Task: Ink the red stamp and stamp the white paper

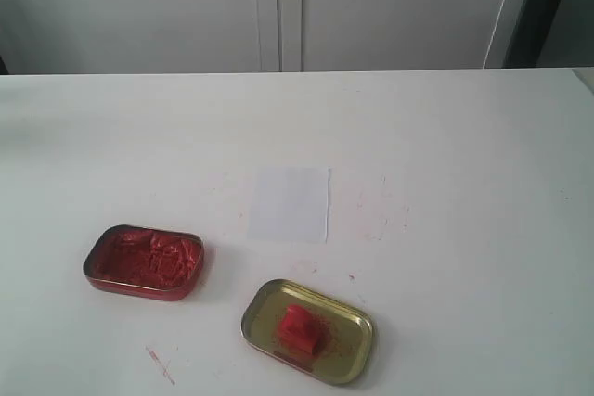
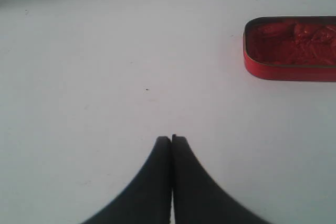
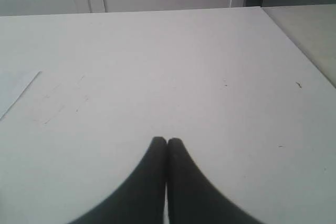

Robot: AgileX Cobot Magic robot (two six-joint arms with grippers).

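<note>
In the exterior view, the red stamp [image 1: 299,329] lies inside a gold lid [image 1: 264,318] on the near side of the white desk [image 1: 464,136], with the white paper [image 1: 290,204] flat a little beyond it and a tin of red paste [image 1: 144,261] off to the left. The left wrist view shows the left gripper [image 2: 171,139] pressed together and empty above bare desk, the tin well apart. The right wrist view shows the right gripper [image 3: 167,141] likewise closed on nothing, with a corner of the paper nearby.

White table [image 1: 464,136] w/ faint red smudges [image 1: 376,215]; pale cabinet fronts [image 1: 139,6] behind, dark strip [image 1: 548,6] at right.
</note>
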